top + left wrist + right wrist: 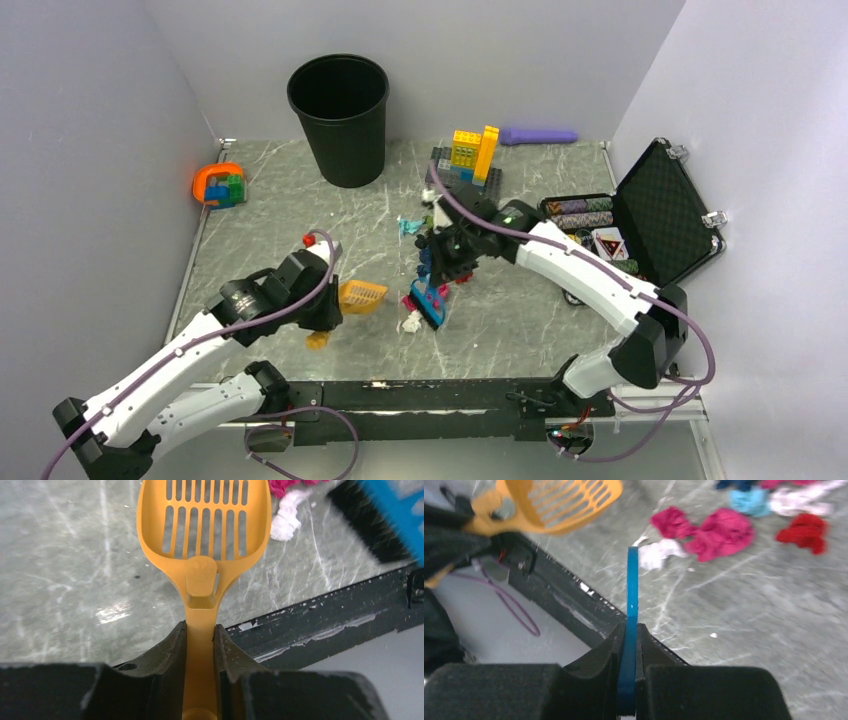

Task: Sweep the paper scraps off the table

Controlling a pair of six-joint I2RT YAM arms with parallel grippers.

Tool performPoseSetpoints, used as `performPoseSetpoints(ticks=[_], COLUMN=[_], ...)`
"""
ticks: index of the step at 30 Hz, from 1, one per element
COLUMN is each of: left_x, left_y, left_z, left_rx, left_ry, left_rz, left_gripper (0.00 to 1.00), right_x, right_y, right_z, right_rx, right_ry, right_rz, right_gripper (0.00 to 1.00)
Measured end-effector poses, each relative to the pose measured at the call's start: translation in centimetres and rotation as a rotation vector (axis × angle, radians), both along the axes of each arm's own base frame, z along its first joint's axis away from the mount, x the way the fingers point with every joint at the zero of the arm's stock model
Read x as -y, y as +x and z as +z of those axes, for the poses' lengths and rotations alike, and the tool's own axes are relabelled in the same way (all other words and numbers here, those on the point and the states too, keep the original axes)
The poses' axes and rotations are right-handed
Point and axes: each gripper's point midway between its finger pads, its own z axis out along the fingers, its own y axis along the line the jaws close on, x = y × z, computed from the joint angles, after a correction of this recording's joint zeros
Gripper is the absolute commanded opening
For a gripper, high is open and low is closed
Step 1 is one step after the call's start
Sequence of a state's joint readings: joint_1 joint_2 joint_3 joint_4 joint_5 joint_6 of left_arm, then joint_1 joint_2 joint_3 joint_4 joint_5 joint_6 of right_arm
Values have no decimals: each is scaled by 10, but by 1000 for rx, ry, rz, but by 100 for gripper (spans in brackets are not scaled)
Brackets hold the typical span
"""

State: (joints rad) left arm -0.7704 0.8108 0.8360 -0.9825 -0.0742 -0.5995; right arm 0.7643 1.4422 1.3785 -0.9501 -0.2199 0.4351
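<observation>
Paper scraps clustered midway across the table, some hidden beneath the right arm, orange scoop clamped by its handle in the left gripper, front rim cut off, blue brush pinched edge-on in the right gripper, bristles unseen there.

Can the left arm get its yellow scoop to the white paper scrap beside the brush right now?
Probably yes. The left pincer grips the scoop, and only bare table lies between its rim and the white scrap; the brush stands on the far side.
</observation>
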Motion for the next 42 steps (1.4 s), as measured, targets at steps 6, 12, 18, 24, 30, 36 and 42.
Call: performPoseSetpoints(ticks=[6, 12, 18, 24, 30, 36, 42], left_x=[-16, -28, -31, -27, -15, 2, 22], left_y=[11, 10, 8, 9, 8, 8, 7], left_z=[35, 36, 37, 35, 25, 14, 2], left_rx=[68, 59, 64, 63, 60, 48, 54], left_ry=[43, 96, 93, 94, 68, 74, 136], left_rz=[90, 133, 131, 107, 42, -65, -213], left_gripper=[0, 0, 0, 0, 0, 0, 0], right_x=[-46, -61, -40, -20, 8, 32, 57], right_y=[-42, -41, -7, 37, 73, 89, 100], right_z=[-27, -62, -92, -85, -58, -4, 4], right_rx=[-65, -51, 68, 191, 243, 307, 304], right_ry=[-5, -60, -246, -356, -330, -187, -189], right_rz=[234, 314, 266, 159, 22, -100, -200], right_gripper=[0, 0, 0, 0, 0, 0, 0])
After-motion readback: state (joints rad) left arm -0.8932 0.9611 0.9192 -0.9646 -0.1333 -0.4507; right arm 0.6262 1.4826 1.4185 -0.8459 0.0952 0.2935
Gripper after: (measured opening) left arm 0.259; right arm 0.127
